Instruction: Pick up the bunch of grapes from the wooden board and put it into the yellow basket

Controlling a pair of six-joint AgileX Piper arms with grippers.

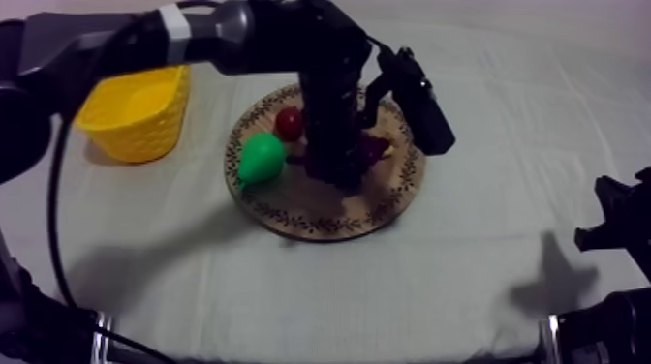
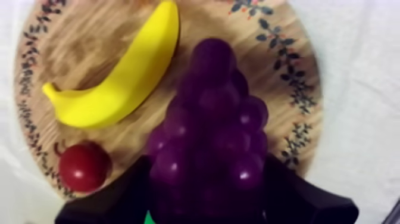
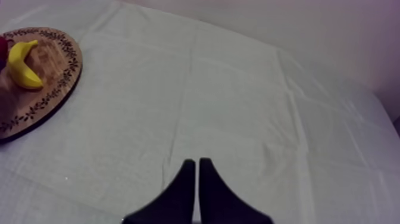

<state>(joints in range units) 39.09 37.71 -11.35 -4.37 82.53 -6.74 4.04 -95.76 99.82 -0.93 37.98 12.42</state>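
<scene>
Surface: grey-white cloth (image 1: 465, 242).
Left gripper (image 2: 208, 205): grasping purple bunch of grapes (image 2: 214, 125) between its jaws.
Right gripper (image 3: 197, 162): clenched, empty.

Dim, soft light is falling from above onto the tabletop (image 1: 320, 300). The left arm (image 1: 242, 34) is casting a broad grey shadow toward the near left. The right arm (image 1: 620, 232) is throwing a smaller shadow beside itself. Faint highlights are glinting on the bunch of grapes (image 2: 211, 119).

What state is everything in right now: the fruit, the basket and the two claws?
left gripper: shut on the bunch of grapes.
right gripper: shut, empty, above the cloth.
bunch of grapes: gripped, just above the wooden board.
banana: lying on the board.
small red fruit: on the board.
pear: on the board.
yellow basket: upright, beside the board.
</scene>
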